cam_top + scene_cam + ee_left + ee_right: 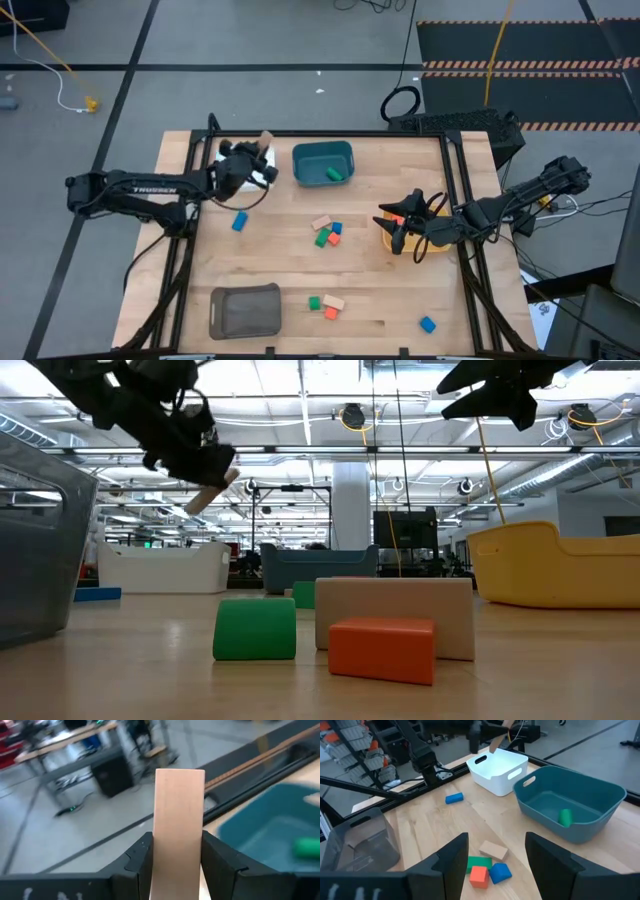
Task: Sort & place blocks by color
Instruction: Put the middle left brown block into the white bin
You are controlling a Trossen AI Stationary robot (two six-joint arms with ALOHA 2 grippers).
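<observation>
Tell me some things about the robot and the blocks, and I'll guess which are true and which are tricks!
1. The left gripper is holding a tan wood block. True.
2. The teal bin has a green block inside it. True.
3. The right gripper is squeezing a red block. False: its fingers are open with nothing between them, up above the table.
4. The grey bin is full of blocks. False: no blocks show inside it.
5. A blue block lies on the table by itself, near the left arm. True.
</observation>
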